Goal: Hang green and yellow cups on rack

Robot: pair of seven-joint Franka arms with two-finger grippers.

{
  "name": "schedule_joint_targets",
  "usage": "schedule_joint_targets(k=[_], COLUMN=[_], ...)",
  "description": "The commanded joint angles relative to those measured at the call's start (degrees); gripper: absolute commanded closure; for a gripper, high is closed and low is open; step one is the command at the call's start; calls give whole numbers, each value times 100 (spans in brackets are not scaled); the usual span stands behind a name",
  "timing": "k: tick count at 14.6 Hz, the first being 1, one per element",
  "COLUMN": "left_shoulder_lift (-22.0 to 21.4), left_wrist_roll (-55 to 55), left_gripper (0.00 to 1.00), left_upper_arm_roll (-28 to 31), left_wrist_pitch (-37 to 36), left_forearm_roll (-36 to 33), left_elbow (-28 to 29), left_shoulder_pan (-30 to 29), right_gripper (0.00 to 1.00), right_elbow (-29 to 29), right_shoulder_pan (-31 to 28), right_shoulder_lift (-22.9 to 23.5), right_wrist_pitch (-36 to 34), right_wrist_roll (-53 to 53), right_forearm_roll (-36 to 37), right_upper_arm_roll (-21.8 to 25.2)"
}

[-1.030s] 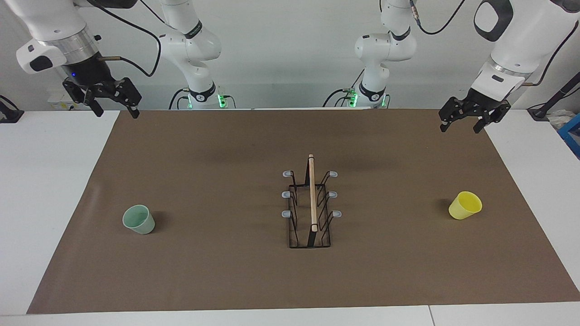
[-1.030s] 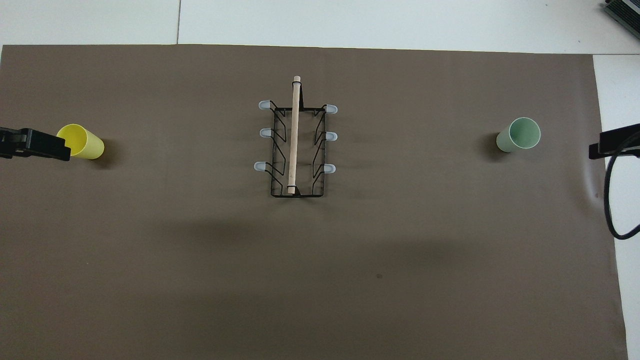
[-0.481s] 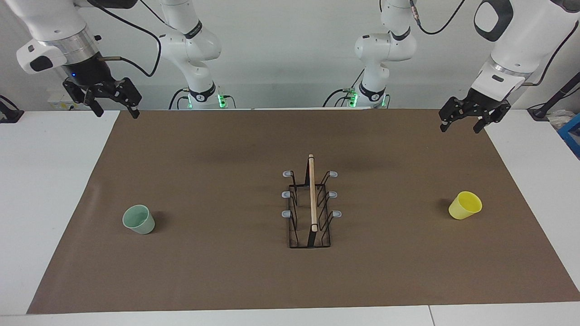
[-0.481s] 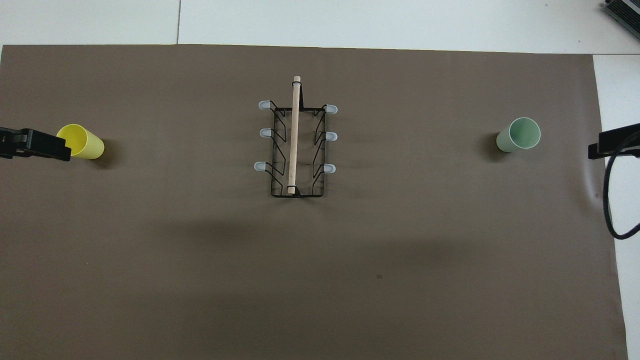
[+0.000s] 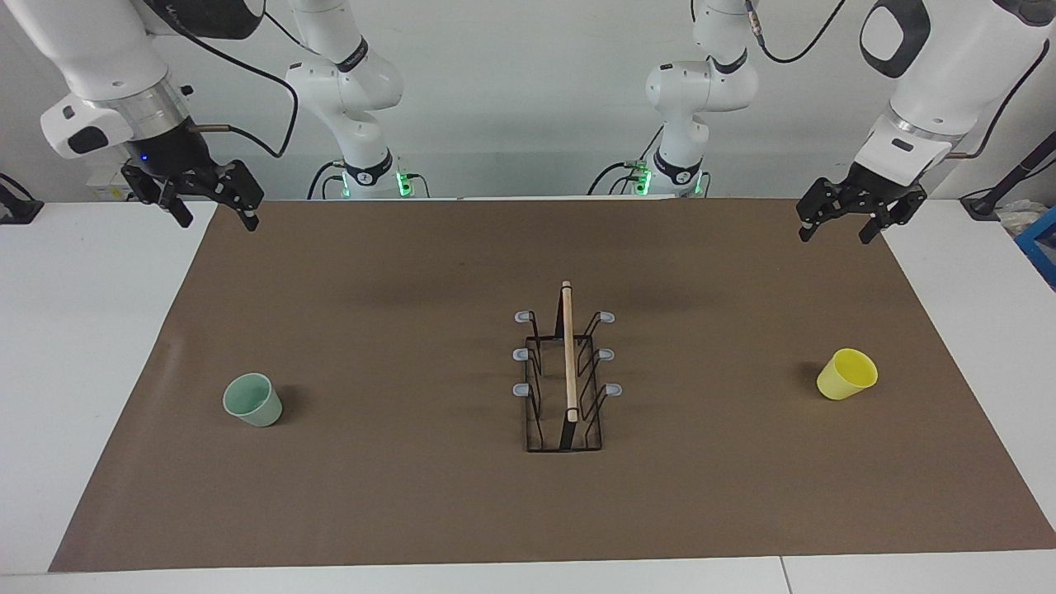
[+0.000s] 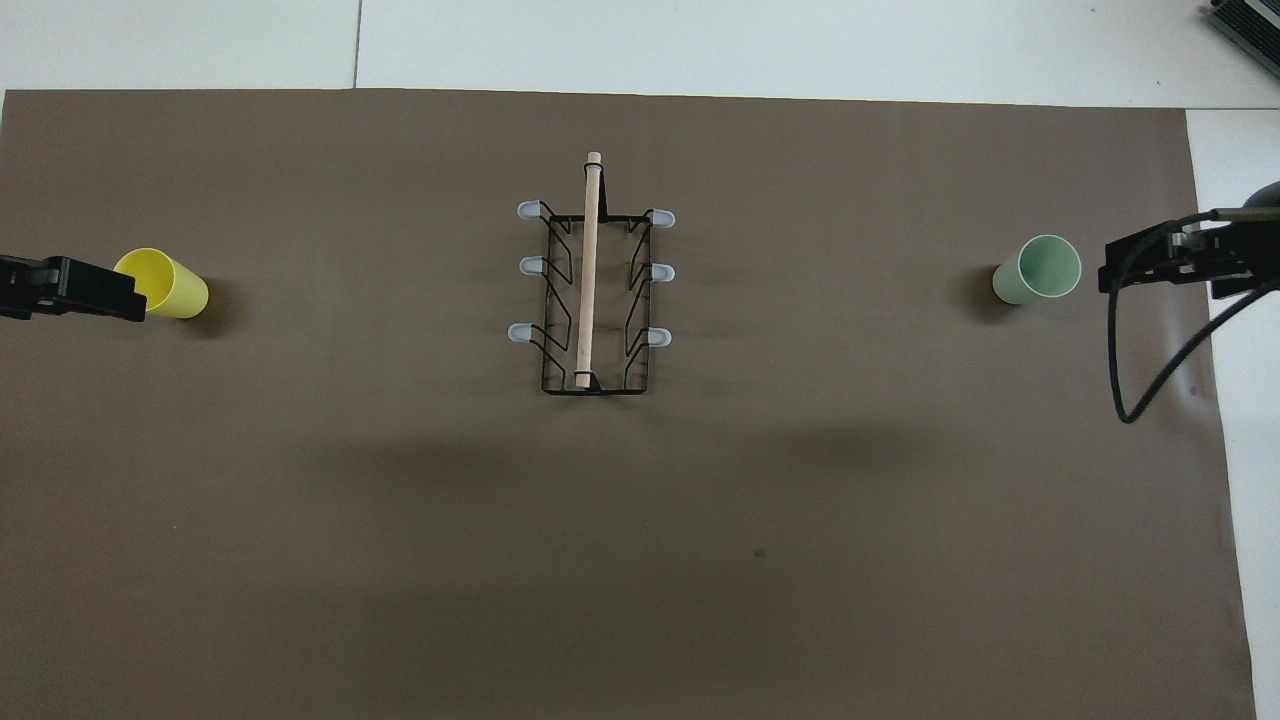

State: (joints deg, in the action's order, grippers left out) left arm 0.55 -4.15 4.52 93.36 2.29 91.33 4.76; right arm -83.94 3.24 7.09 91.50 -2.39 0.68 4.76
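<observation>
The pale green cup (image 5: pixel 252 400) stands on the brown mat toward the right arm's end; it also shows in the overhead view (image 6: pixel 1038 269). The yellow cup (image 5: pixel 846 374) stands toward the left arm's end, also in the overhead view (image 6: pixel 165 284). The black wire rack (image 5: pixel 566 371) with its wooden bar stands mid-mat between them, its prongs bare (image 6: pixel 592 290). My right gripper (image 5: pixel 216 219) is open and empty, raised over the mat's edge (image 6: pixel 1150 265). My left gripper (image 5: pixel 835 233) is open and empty, raised over the mat's other end (image 6: pixel 100 295).
The brown mat (image 5: pixel 396 495) covers most of the white table (image 5: pixel 82 346). A black cable (image 6: pixel 1125 380) loops down from the right gripper. A blue object (image 5: pixel 1041 239) lies past the table at the left arm's end.
My right gripper has moved in over the mat's edge toward the green cup and dropped slightly. The left gripper has barely shifted. Cups and rack have not moved.
</observation>
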Motion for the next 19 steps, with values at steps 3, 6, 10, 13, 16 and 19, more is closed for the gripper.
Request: schedule_joint_targets(k=[3, 6, 10, 13, 16, 19], left_shoulder_lift=[593, 981, 1438, 1710, 2018, 2562], left_wrist_roll=[1186, 1880, 2805, 3260, 3964, 4579], left_gripper=[0, 0, 0, 0, 0, 0], left_upper_arm_roll=[417, 725, 1270, 1542, 1928, 2211], left_wrist_pitch=[-117, -117, -12, 182, 191, 147], left_forearm_roll=[648, 947, 1581, 1817, 2414, 2890], left_elbow=[-483, -756, -942, -933, -950, -1309], left_shoulder_pan=[17, 25, 25, 25, 8, -71], right_gripper=[0, 0, 0, 0, 0, 0], right_elbow=[684, 1291, 1442, 1346, 1074, 469], right_shoulder_pan=[133, 168, 265, 492, 775, 924], right_shoulder_lift=[861, 1468, 1927, 1997, 1980, 1709], right_wrist_pitch=[192, 201, 517, 430, 149, 183], right_wrist_roll=[405, 467, 1300, 1949, 2662, 3566], right_forearm_roll=[336, 398, 1283, 2003, 2472, 2787], right_upper_arm_roll=[-10, -72, -115, -151, -151, -151])
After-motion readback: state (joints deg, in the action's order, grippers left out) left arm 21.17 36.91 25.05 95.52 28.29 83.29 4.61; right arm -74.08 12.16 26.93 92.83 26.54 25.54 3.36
